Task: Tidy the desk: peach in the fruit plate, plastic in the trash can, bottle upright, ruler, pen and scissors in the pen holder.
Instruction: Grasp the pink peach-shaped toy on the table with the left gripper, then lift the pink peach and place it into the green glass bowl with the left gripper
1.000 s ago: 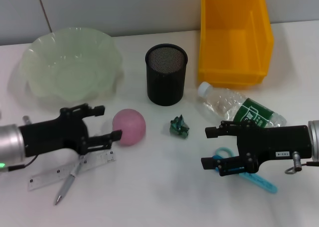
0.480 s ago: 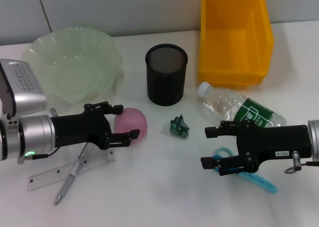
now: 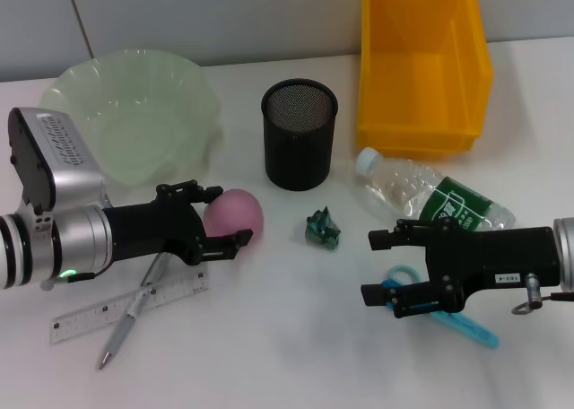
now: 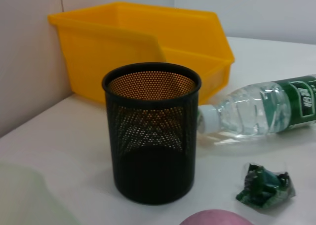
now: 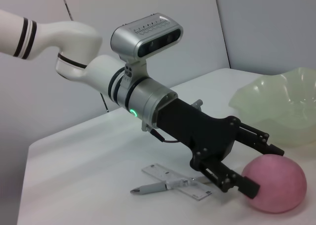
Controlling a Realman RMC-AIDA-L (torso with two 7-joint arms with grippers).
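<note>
Left end effector now straddling peach.

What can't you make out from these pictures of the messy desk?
- Scissors: in the head view the right gripper covers most of them; only a blue handle loop and the blade end show.
- Pen: its upper end is hidden under the left gripper.
- Peach: cut off by the left wrist view's edge.
- Bottle: label text too small to read.
</note>
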